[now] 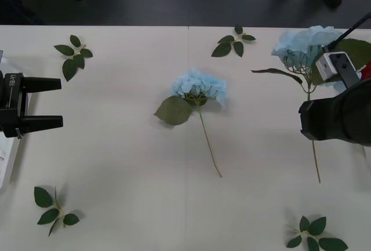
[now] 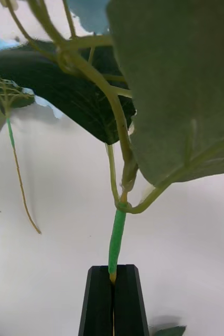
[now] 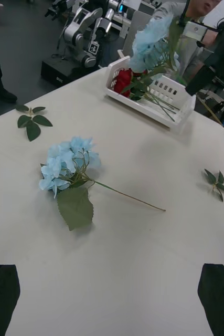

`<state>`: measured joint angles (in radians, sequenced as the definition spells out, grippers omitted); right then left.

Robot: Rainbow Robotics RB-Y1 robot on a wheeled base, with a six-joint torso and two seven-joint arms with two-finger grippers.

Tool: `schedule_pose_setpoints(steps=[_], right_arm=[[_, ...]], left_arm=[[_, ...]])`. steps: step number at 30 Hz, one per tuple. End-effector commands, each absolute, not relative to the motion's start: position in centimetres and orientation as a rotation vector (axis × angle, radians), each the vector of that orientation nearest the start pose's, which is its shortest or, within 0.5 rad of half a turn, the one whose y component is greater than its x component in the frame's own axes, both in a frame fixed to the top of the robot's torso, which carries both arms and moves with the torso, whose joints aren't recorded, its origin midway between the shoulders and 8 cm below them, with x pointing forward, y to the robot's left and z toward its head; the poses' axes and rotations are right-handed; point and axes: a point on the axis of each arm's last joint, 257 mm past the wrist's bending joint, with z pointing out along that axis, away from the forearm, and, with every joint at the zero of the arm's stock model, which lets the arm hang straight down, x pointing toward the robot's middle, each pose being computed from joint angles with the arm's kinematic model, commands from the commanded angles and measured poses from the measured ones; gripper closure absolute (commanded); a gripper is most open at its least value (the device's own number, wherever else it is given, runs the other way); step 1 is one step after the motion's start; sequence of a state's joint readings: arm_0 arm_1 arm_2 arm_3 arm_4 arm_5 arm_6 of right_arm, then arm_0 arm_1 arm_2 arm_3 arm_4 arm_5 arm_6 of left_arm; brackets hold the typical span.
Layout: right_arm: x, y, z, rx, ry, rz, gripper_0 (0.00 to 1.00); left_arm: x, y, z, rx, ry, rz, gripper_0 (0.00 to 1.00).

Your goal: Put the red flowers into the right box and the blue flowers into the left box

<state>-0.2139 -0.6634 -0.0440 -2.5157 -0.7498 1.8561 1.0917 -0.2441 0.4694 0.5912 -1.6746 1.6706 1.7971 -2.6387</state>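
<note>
My right gripper [image 2: 112,273] is shut on the thin stem of a blue flower [image 1: 307,45], held up above the table's right side; its big leaves hang close in the right wrist view. The left wrist view has that flower [image 3: 152,34] hovering over the right box [image 3: 169,113], a white tray holding red flowers [image 3: 123,80]. A second blue flower [image 1: 198,87] lies flat at the table's middle, stem toward me. My left gripper [image 1: 61,103] waits open at the left edge, beside a white sliver of the left box [image 1: 4,167].
Loose green leaf sprigs lie at the far left [image 1: 74,57], far middle [image 1: 233,41], near left [image 1: 53,209] and near right [image 1: 316,236]. Bare white tabletop [image 1: 116,146] surrounds the middle flower.
</note>
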Motion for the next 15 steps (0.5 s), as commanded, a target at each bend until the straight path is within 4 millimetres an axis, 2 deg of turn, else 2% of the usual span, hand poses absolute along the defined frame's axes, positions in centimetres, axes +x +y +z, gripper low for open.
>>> schedule_pose_setpoints(steps=[1, 4, 9, 15], right_arm=[[37.4, -20.9, -11.1, -0.485, 2.317, 0.114, 1.0], [37.8, -19.1, -9.3, -0.6, 2.202, 0.145, 1.0], [38.2, -15.0, -5.5, -0.736, 1.955, 0.272, 1.0], [37.6, -11.6, -2.5, -0.852, 1.75, 0.373, 1.0]], left_arm=[[38.2, 24.1, -9.8, 1.196, 1.55, -0.737, 0.0], [38.2, 24.1, -9.8, 1.196, 1.55, -0.737, 0.0], [38.2, 24.1, -9.8, 1.196, 1.55, -0.737, 0.0], [38.2, 24.1, -9.8, 1.196, 1.55, -0.737, 0.0]])
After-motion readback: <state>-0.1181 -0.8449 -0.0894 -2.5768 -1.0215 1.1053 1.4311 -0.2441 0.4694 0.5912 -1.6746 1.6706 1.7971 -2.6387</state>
